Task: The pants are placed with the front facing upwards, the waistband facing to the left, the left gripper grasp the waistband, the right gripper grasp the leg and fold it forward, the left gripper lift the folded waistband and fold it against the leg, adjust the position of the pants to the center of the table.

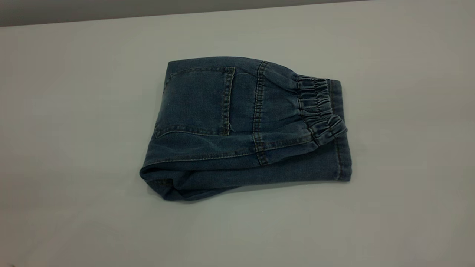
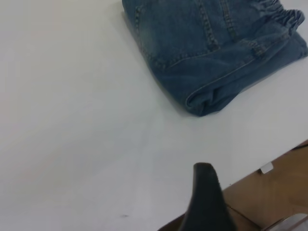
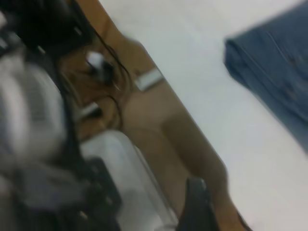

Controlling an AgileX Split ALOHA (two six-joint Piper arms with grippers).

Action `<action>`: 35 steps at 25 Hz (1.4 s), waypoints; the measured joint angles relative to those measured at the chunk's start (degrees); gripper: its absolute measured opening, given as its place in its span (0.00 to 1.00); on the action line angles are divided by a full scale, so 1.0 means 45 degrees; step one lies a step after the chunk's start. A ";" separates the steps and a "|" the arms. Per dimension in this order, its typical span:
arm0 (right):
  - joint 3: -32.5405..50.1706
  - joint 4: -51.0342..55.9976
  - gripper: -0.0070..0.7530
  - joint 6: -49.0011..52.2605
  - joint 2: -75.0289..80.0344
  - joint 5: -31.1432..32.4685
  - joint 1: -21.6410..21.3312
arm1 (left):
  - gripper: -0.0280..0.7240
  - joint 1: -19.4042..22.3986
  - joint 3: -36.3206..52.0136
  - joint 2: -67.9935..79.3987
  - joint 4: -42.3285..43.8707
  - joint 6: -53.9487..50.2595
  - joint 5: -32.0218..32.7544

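The pants [image 1: 245, 126] are lying folded into a compact bundle around the middle of the table [image 1: 74, 111], with neither arm showing in the exterior view. Reading across that view from the left: the rounded fold edge is sitting at the left, a stitched back pocket [image 1: 198, 102] is facing up next, and the waistband [image 1: 321, 107] is resting at the right, laid over the lower layer, where a strip of the leg [image 1: 343, 148] and its stitched hem is peeking out just beyond the elastic.

Judging from this, both folds are looking finished and the bundle is sitting roughly central, so little seems to be left beyond, at most, a small nudge of position; nothing is being held.

The wrist views are adding what the exterior view is missing. In the left wrist view, the left gripper [image 2: 207, 202] is showing only 1 dark finger, hovering over bare table near the table edge, well apart from the denim; I cannot tell whether its jaws are open or closed. In the right wrist view, the right gripper [image 3: 197, 207] is likewise showing 1 dark finger, off the table over a brown surface beside some blurred equipment [image 3: 43, 144], with only a corner of the pants in sight; its jaw state cannot be told either.
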 joint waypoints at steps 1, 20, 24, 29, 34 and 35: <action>0.0687 -0.0242 0.59 0.0002 -0.0418 0.0000 0.0000 | 0.63 0.0000 0.0000 0.0000 0.0175 0.0000 -0.0094; 0.7168 -0.1057 0.59 -0.0019 -0.6392 -0.1998 0.0000 | 0.63 0.0000 0.0555 0.0011 0.0482 0.0011 -0.0853; 0.7168 -0.1044 0.59 -0.0019 -0.6381 -0.1998 0.0000 | 0.63 0.0000 0.0594 0.0011 0.0446 -0.0035 -0.0747; 0.7168 -0.0954 0.59 -0.0068 -0.6903 -0.1986 -0.0197 | 0.63 0.0000 0.0594 0.0011 0.0170 -0.0076 -0.0094; 0.7168 -0.0794 0.59 -0.0068 -0.6942 -0.1986 -0.2691 | 0.63 0.0000 0.0594 0.0011 0.0183 -0.0076 -0.0132; 0.7168 -0.0792 0.59 -0.0081 -0.6942 -0.1986 -0.3527 | 0.63 0.0000 0.0594 0.0011 0.0183 -0.0076 -0.0132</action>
